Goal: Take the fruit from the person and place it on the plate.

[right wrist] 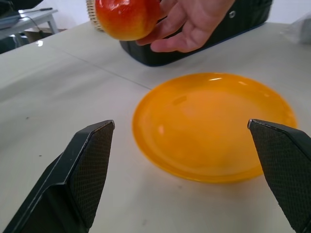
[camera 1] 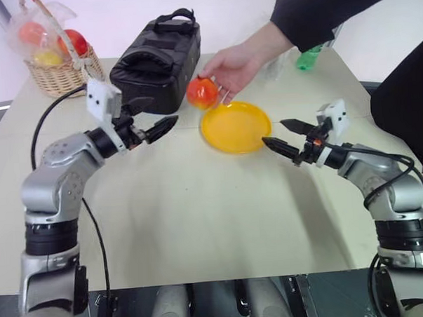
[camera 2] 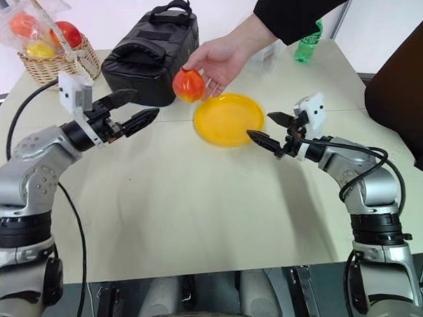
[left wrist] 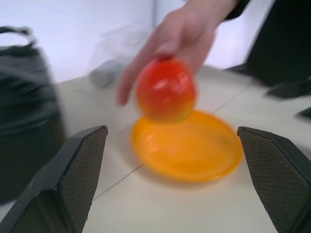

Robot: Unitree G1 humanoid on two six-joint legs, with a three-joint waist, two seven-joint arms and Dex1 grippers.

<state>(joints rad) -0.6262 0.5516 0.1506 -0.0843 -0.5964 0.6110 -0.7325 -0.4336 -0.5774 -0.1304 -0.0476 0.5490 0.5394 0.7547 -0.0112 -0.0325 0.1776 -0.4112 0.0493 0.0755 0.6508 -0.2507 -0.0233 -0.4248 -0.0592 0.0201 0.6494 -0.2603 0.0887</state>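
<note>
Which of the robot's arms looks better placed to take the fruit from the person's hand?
Probably the left. Its open pincer points toward the fruit, which the person's hand holds just above the plate's far left edge. The right pincer, also open, sits across the plate, farther away.

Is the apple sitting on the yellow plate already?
No, the person's hand holds the fruit in the air by the plate.

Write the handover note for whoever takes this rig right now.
Left gripper: open, holding nothing, pointed toward the fruit.
Right gripper: open, holding nothing, beside the plate.
Round red fruit with a yellow-orange patch: in the person's bare hand, held above the table near the far left rim of the round yellow-orange plate, which lies bare.
Done: nothing handed over.
Left: take the fruit, set it on the plate.
</note>
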